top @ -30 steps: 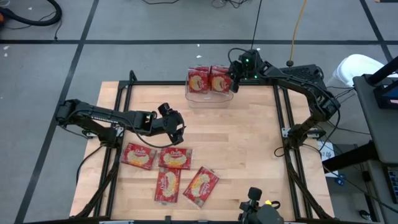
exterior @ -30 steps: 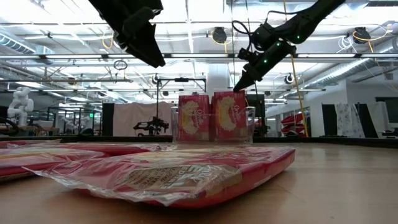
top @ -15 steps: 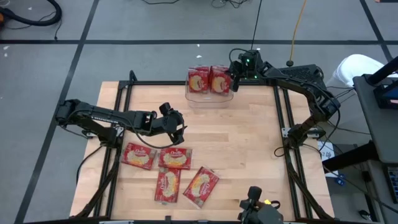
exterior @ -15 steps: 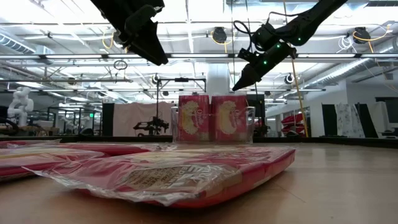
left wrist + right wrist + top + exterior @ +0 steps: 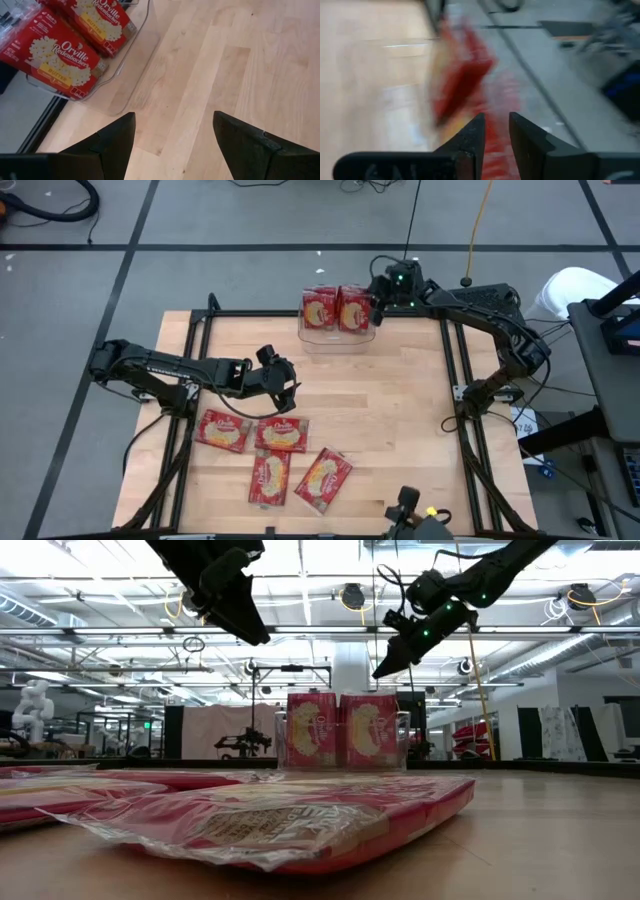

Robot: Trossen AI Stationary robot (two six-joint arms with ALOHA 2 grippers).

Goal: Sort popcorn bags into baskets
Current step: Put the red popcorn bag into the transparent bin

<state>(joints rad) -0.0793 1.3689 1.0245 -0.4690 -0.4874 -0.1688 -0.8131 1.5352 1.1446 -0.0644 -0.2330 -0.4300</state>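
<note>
The big wooden table (image 5: pixel 400 410) fills the middle of the high view, with dark rails along its edges. Its near edge is cut off at the bottom of that view.

The left arm reaches in over the table's left half. The left gripper (image 5: pixel 283 385) hangs above bare wood, just past the loose bags. Its two fingers (image 5: pixel 112 142) stand wide apart and hold nothing. In the low view only its dark tip (image 5: pixel 235 610) shows, and the rest runs off the top.

The right arm comes in from the right side to the far edge of the table. The right gripper (image 5: pixel 378 305) is just beside the bin's right end, up above it. Its fingers (image 5: pixel 470 137) have a small gap between them, with nothing between them. That wrist view is very smeared, so the red shape past the fingers is hard to make out.

The clear bin (image 5: pixel 337 332) sits at the far edge. Two popcorn bags (image 5: pixel 336 310) stand upright in it, side by side, fronts showing.

Four more bags (image 5: pixel 272 448) lie flat near the front left of the table. In the low view, the closest one (image 5: pixel 280 820) blocks much of the table.
</note>
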